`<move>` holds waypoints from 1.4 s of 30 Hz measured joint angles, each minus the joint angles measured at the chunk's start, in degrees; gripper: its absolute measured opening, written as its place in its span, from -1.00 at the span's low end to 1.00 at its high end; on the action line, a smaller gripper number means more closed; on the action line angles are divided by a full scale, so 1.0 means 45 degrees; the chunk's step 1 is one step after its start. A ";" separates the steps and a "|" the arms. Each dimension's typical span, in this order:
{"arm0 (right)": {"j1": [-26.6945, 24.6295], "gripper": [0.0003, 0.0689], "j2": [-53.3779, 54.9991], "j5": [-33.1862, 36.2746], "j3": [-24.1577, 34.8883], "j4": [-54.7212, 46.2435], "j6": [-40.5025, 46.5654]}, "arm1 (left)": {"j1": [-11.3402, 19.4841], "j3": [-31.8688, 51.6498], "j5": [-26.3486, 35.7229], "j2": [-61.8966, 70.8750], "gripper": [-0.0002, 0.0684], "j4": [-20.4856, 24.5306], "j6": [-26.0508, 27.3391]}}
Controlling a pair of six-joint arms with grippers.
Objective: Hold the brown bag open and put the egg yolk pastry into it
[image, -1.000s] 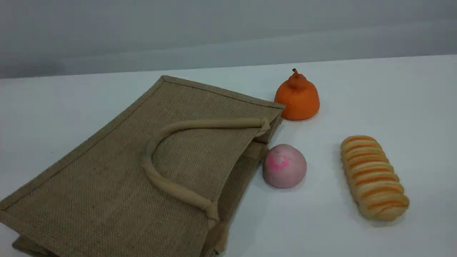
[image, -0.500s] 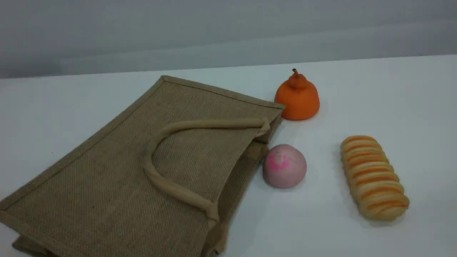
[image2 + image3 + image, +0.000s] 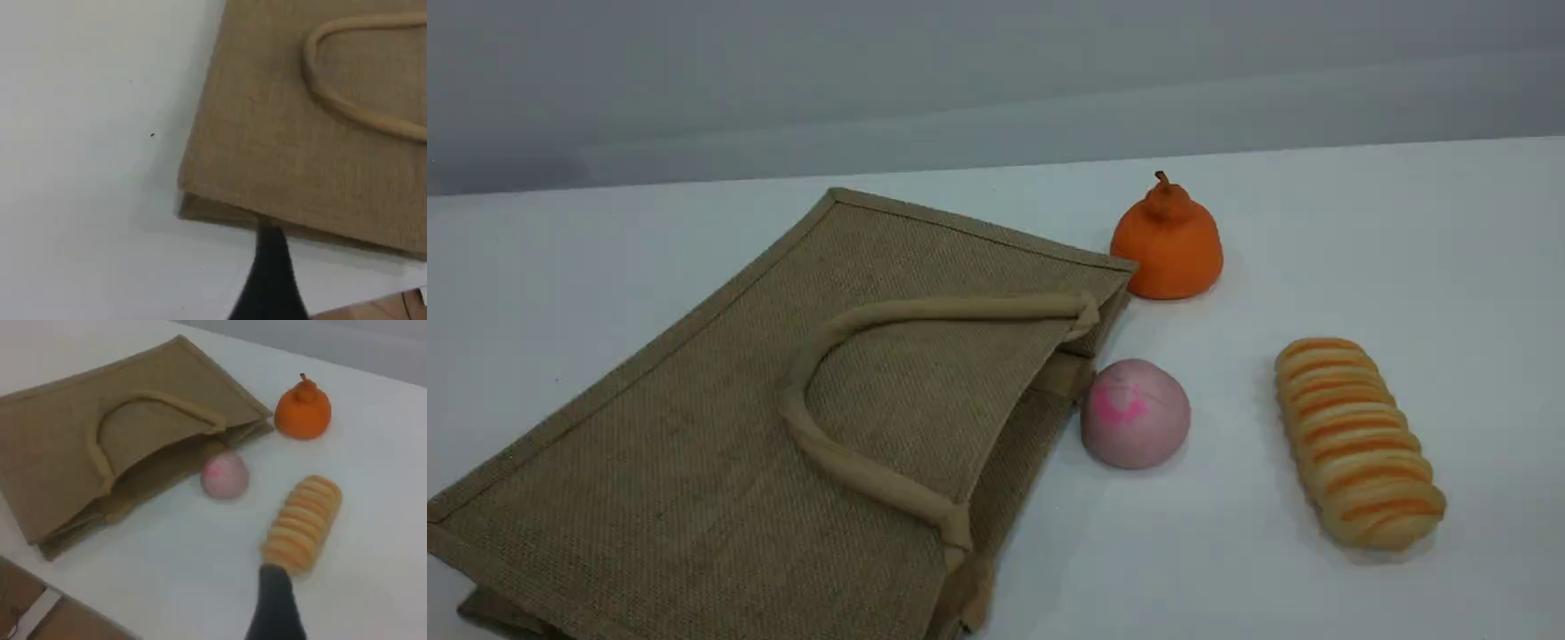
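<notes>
The brown bag point(image 3: 694, 427) lies flat on its side on the white table point(image 3: 1227, 578), its mouth turned right and gaping only a little. One rope handle point(image 3: 845, 462) curves across its upper face. A pink-marked ball point(image 3: 1136, 413) sits just beside the mouth, an orange fruit point(image 3: 1168, 244) is near the bag's far corner, and a striped loaf point(image 3: 1356, 440) lies well apart to the right.

The left gripper point(image 3: 270, 273) shows one dark fingertip, high above the table and clear of the bag, and whether its jaws are apart I cannot tell. The right gripper point(image 3: 277, 603) hangs high and short of the loaf, jaws spread, holding nothing. Where the egg yolk pastry lies I cannot tell.
</notes>
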 joint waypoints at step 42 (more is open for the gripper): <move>-0.6314 0.28 -0.0049 -0.0011 0.0000 0.0300 0.0004 | 0.0299 0.0495 -0.0330 0.0000 0.46 -0.0039 -0.0093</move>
